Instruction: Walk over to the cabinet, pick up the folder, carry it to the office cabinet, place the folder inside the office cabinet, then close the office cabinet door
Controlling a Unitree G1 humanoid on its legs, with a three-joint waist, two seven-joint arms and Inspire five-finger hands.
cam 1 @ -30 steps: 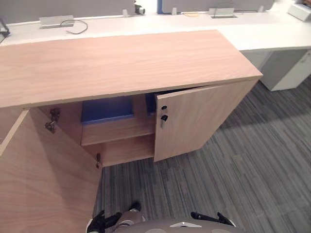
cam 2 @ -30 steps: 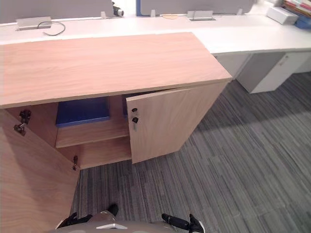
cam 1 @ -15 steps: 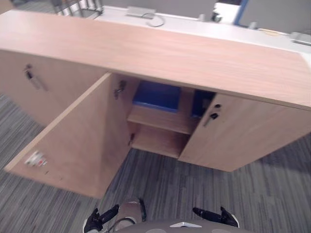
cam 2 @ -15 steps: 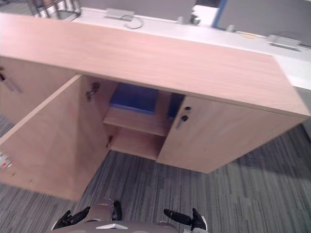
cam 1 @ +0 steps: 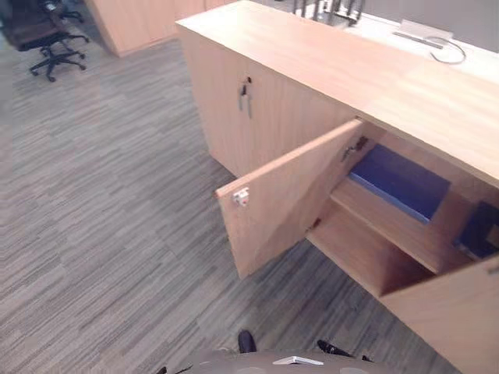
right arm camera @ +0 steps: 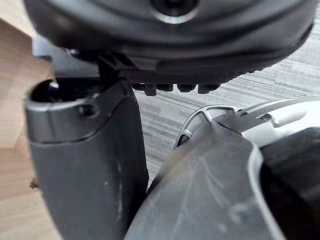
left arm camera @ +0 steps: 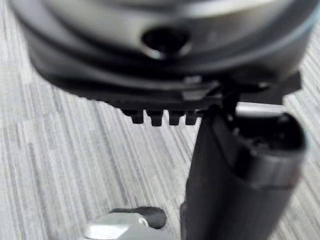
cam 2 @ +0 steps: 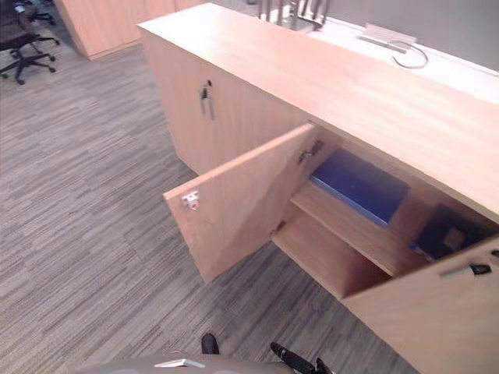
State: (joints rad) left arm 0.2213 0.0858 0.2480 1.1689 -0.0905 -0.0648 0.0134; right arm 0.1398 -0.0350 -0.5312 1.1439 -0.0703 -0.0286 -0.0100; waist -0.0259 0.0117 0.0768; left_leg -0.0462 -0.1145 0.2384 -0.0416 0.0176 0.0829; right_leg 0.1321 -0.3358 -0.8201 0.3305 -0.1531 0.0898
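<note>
Folder (cam 2: 359, 185), blue, flat on the upper shelf (cam 2: 355, 234) inside the office cabinet (cam 2: 312, 70), just behind the left door (cam 2: 234, 202), itself wide open over the grey carpet (cam 2: 86, 202). Right door (cam 2: 437, 319) ajar. Further along the same shelf, a second dark blue item (cam 2: 444, 231), partly hidden. Left hand (left arm camera: 235, 170) low above the carpet, fingers (left arm camera: 155, 117) straight and released, holding nothing. Right hand (right arm camera: 85, 165) likewise slack and empty, light wood close beside it. Black office chair (cam 1: 43, 35) well apart from the cabinet, out on the carpet.
</note>
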